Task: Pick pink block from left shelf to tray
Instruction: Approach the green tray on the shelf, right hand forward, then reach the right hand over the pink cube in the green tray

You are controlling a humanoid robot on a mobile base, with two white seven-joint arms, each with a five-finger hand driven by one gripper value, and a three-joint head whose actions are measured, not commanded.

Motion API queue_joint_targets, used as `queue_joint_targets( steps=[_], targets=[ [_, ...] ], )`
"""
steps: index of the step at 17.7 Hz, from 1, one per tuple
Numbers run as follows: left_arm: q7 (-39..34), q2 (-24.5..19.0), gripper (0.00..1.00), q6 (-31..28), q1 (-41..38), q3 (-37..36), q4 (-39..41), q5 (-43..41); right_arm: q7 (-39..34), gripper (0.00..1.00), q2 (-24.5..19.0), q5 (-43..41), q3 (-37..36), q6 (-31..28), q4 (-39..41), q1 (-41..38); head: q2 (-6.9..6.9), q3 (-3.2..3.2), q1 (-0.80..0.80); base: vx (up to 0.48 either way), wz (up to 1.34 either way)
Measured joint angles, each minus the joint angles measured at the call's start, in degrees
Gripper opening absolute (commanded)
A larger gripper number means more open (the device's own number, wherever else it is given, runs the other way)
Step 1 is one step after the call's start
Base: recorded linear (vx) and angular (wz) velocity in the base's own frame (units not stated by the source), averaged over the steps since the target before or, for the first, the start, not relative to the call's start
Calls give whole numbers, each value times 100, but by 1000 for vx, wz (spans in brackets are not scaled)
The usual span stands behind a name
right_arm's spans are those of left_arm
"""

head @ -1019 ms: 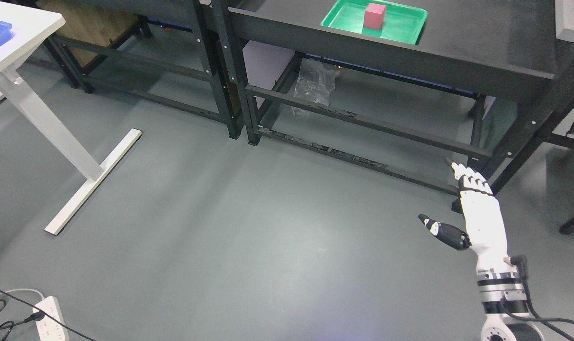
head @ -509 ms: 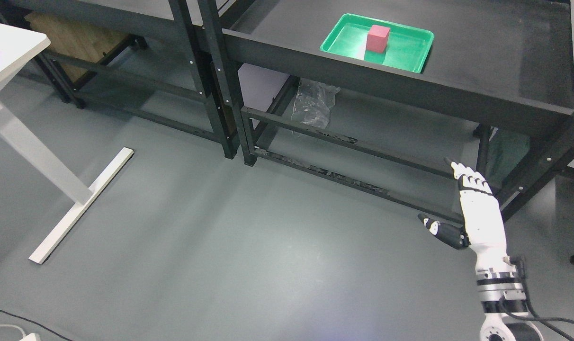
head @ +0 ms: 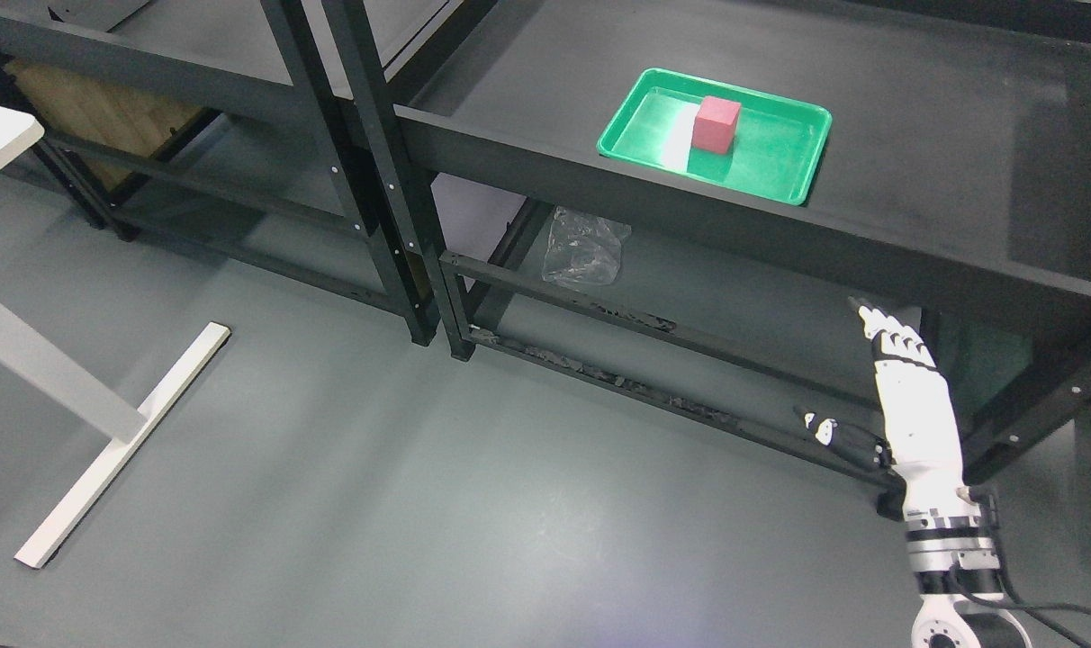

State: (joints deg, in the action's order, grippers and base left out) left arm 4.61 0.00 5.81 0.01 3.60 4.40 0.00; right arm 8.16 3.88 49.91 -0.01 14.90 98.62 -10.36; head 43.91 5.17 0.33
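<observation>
Black shelf (head: 870, 180), green tray (head: 779, 171) holding pink block (head: 717, 123)

From my feed the light is even and fairly bright, coming from overhead. I see a soft pale sheen on the grey floor (head: 527, 504) and a white glare patch inside the green tray (head: 671, 148). Under the shelf (head: 870, 225) it turns dim and shadowed. Focus is sharp; the shelf posts splay towards the frame edges.
</observation>
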Motion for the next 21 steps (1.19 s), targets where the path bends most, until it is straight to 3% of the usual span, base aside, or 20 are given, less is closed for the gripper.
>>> queue_joint_targets(
  steps=[21],
  targets=[
    [0, 0, 100, 0, 0, 0, 0, 0, -292, 98, -5, -320, 1, -88, -24, 30, 0, 0, 0, 279, 58]
  ],
)
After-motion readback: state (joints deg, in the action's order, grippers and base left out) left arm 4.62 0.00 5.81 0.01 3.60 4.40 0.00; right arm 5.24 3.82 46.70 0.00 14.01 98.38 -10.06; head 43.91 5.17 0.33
